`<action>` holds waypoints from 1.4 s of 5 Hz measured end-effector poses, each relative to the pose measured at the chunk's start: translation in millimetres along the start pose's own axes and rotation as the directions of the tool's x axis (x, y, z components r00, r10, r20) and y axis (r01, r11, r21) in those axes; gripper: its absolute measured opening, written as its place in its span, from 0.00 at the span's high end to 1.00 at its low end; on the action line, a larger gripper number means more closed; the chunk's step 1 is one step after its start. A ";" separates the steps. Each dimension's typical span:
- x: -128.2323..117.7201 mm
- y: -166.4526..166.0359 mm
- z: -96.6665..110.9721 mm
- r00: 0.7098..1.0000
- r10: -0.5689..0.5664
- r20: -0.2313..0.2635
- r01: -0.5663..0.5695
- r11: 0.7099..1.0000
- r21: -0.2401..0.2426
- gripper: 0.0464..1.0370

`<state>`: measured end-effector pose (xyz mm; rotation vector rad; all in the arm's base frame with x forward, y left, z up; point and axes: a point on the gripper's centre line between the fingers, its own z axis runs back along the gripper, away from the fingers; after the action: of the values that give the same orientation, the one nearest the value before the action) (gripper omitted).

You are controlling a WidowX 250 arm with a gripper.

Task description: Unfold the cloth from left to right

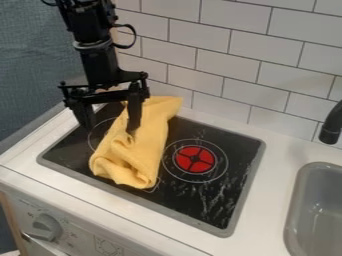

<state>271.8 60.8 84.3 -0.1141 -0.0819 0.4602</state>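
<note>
Holding my gripper (110, 131), fingers spread, over the left edge of the folded yellow cloth (140, 152) on the cooktop (238, 150) below, I judge I'm at the grasp, which wants one layer pinched before drawing it right.

Toy kitchen with stovetop (232, 200) and sink (302, 200).

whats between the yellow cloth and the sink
In the camera view, going from the yellow cloth to the sink, you cross the black stovetop with its red burner, then a strip of white counter.
</note>
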 end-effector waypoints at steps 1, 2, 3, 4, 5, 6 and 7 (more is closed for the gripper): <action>1.8 -2.2 -7.3 1.000 0.018 0.004 -0.018 1.000 0.019 0.04; 1.9 -13.8 -22.3 0.999 0.011 -0.042 -0.010 0.999 0.034 0.04; 3.0 -16.9 -22.5 0.999 0.009 -0.040 -0.008 0.999 0.035 0.10; 1.8 -22.0 -26.1 0.999 -0.006 -0.045 0.008 0.999 0.033 0.42; 4.4 -22.6 -26.3 1.000 -0.010 -0.029 0.011 0.999 0.032 0.73; 4.5 -23.2 -26.6 1.000 -0.017 -0.027 0.017 0.999 0.028 0.93; 2.3 -25.4 -27.2 0.999 -0.018 -0.037 0.018 1.000 0.012 1.00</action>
<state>287.8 36.8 60.8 -0.1097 -0.0435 0.4407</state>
